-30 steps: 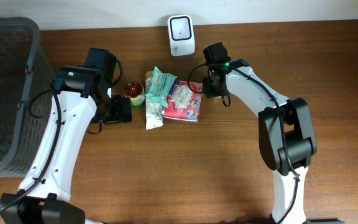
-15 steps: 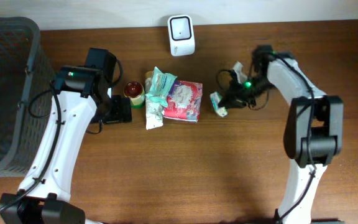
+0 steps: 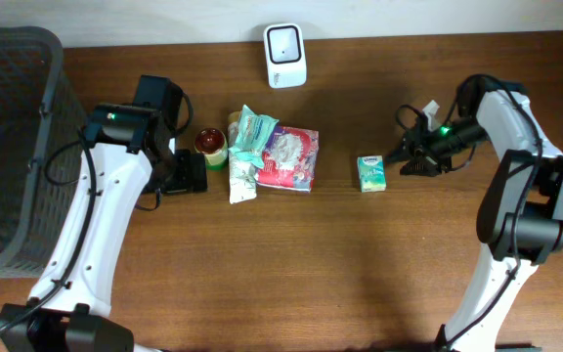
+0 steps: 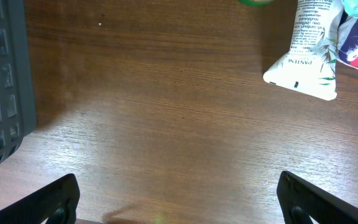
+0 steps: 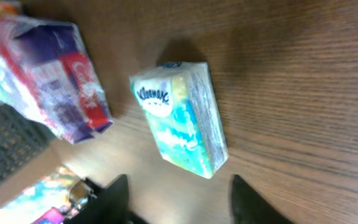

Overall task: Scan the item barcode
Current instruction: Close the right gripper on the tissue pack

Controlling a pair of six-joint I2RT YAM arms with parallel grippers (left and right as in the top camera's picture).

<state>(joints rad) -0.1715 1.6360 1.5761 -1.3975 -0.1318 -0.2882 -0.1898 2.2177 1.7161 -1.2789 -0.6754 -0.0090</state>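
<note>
Right gripper (image 5: 180, 194): partly open, empty, just beside the tissue pack (image 5: 179, 118).
Left gripper (image 4: 179, 202): wide open, empty.
Next grasp: take the long sides squarely, leaving the barcode uncovered for the scanner (image 3: 285, 42).

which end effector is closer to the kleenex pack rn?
Right. The right end effector sits just beside the Kleenex pack, not touching it. The left end effector is across the table, beyond the red packet.

One scanner (image 3: 285, 55), one basket (image 3: 53, 98), one tissue pack (image 3: 370, 172), one jar (image 3: 211, 146), one white tube (image 3: 242, 182), one teal pouch (image 3: 255, 130), one red packet (image 3: 292, 162).
</note>
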